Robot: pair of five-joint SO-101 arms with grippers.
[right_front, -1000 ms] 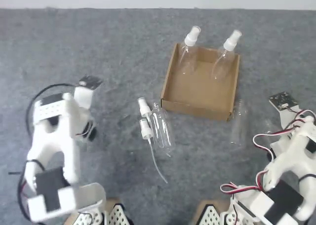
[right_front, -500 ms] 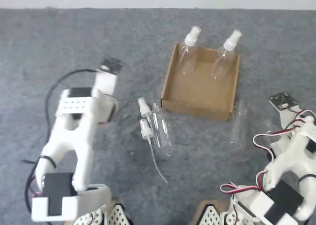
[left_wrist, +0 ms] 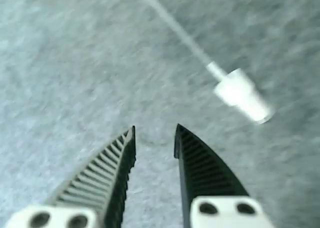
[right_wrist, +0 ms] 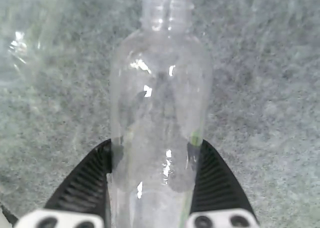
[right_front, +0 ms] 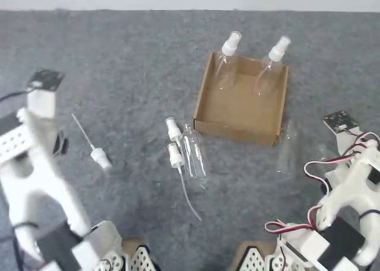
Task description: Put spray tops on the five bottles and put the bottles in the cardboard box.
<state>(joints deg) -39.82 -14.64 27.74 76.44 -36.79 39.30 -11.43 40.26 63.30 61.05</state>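
Clear bottle (right_wrist: 159,88) — in right gripper (right_wrist: 152,150)

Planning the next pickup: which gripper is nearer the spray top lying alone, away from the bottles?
Left. The left gripper hovers open just short of the spray top. The right gripper is far across the table, shut on a bottle.

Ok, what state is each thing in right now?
Cardboard box: open, two bottles inside.
Boxed bottles: spray tops on.
Middle bottle: lying flat, uncapped.
Two spray tops beside it: loose.
Lone spray top: loose on the mat.
Left gripper: open, empty.
Gripped bottle: uncapped.
Right gripper: shut on that bottle.
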